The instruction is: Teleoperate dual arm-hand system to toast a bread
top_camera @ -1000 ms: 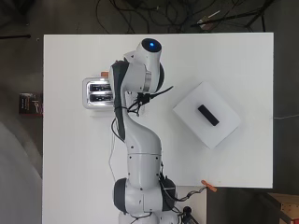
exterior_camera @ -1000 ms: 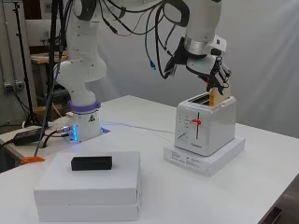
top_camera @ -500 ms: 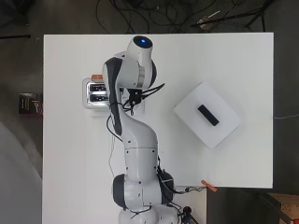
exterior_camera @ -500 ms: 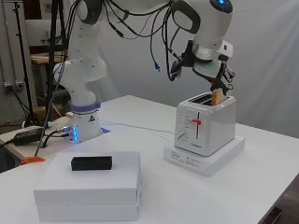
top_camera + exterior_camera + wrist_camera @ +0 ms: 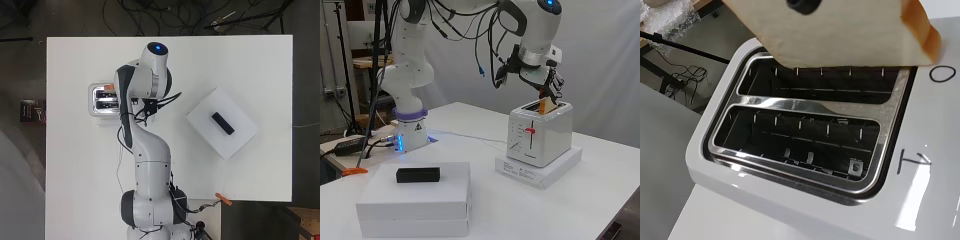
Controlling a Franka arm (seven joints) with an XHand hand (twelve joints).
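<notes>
A white two-slot toaster (image 5: 547,137) stands on a flat white box (image 5: 555,167) at the table's left side in the overhead view (image 5: 100,107). The hand (image 5: 546,82) hovers just above it, shut on a bread slice (image 5: 548,105) with a brown crust. The slice hangs upright, its lower edge at the mouth of one slot. In the wrist view the bread slice (image 5: 840,30) covers the upper part of the farther slot (image 5: 825,85), and a dark fingertip (image 5: 802,4) presses on its face. The second slot (image 5: 800,140) is empty. The toaster's red lever (image 5: 530,131) sits high.
A stacked white box (image 5: 420,205) with a black block (image 5: 418,174) on top lies at the table's right in the overhead view (image 5: 210,112). An orange clamp (image 5: 223,200) sits at the table's edge. Cables trail by the arm's base (image 5: 410,135).
The hand has carried the bread slice a little lower, down to the toaster's top. The arm's upper links have swung slightly above the toaster.
</notes>
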